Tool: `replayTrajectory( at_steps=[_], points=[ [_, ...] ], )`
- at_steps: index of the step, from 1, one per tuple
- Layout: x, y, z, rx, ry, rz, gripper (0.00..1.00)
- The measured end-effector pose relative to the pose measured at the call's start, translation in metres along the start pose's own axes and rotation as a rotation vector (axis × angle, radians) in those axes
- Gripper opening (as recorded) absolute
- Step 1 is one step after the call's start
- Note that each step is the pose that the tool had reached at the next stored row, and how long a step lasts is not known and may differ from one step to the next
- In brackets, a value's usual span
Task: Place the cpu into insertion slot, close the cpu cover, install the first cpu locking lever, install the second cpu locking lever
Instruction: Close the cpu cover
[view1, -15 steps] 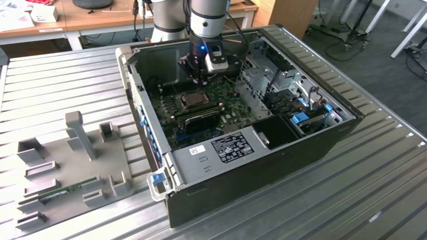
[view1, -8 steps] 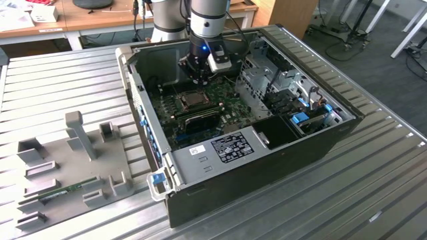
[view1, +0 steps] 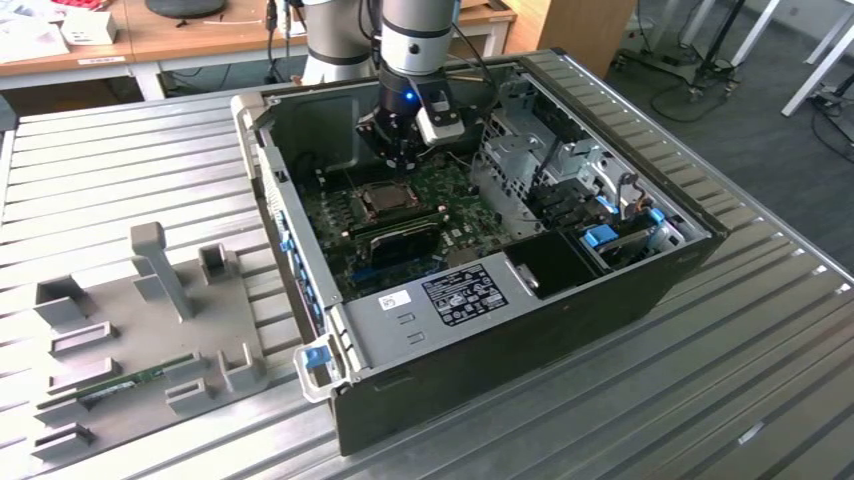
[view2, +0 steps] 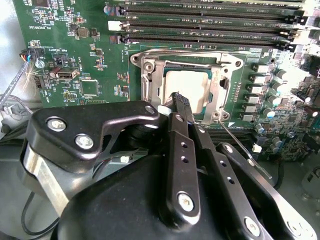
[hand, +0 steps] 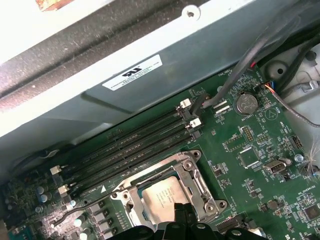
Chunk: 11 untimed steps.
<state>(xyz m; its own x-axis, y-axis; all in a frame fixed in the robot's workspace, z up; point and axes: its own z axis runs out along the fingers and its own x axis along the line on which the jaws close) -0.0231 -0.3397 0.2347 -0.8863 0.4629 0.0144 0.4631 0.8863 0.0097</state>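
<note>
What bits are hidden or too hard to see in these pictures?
1. Second wrist view: the fingers hide part of the cpu and the cpu cover.
2. First wrist view: the fingers and the picture's edge cut off one side of the cpu.
3. Exterior view: below the gripper, the cpu cover is too small to tell whether it is latched.
</note>
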Motion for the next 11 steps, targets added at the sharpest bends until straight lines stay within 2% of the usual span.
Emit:
replayTrajectory(
  at_steps=[8, 11],
  points=[
    [0.0000, 0.0000, 0.0000, 0.0001, 0.0000, -0.001, 0.10],
    [0.0000, 0.0000, 0.0000, 0.0003, 0.0001, -0.017, 0.10]
  ],
)
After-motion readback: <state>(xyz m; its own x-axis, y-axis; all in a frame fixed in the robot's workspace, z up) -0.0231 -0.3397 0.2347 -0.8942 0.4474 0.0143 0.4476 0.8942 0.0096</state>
